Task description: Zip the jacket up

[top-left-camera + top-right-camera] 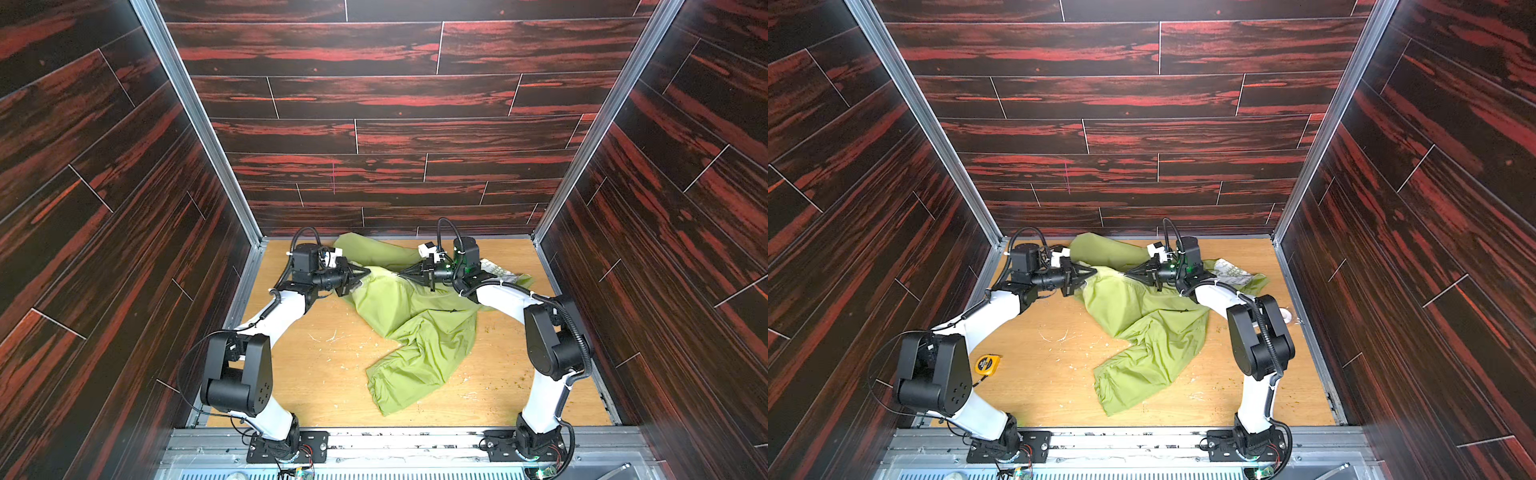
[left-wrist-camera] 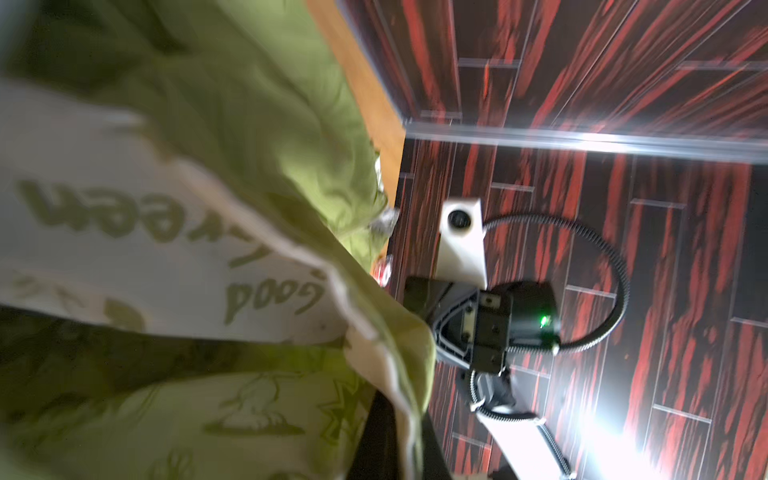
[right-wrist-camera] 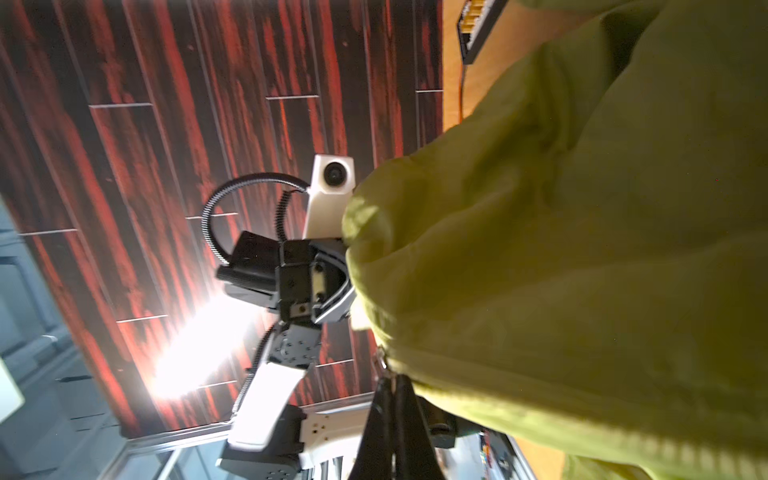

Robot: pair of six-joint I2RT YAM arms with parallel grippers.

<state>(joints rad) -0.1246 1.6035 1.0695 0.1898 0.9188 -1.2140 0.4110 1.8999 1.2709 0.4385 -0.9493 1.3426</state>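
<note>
1. The jacket (image 1: 419,328) (image 1: 1150,328) is lying crumpled across the middle and far part of the desk (image 1: 316,374). One sleeve is trailing toward the near edge, and another fold is bunching against the far wall.
2. The left gripper (image 1: 368,272) (image 1: 1094,272) is hanging at the far left and pointing right. Its jaws are clenched on the jacket's left edge. In the left wrist view, a pale-trimmed hem is running between the dark fingers (image 2: 374,436).
3. The right gripper (image 1: 401,275) (image 1: 1126,274) is pointing left from the far right. Its jaws are clenched on a fold of the jacket, holding it up in a small peak. In the right wrist view the fingers (image 3: 395,415) are pressing together, and the zipper (image 3: 648,451) is running along the cloth's edge beside them.
4. The two grippers are facing each other, near but apart, with green cloth sagging between them.
5. The pale lining (image 2: 124,249) (image 1: 494,266) is showing green lettering and cartoon prints, and it is peeking out behind the right arm.
6. A yellow tape measure (image 1: 987,364) is sitting on the near left of the desk, just beside the left arm.
</note>
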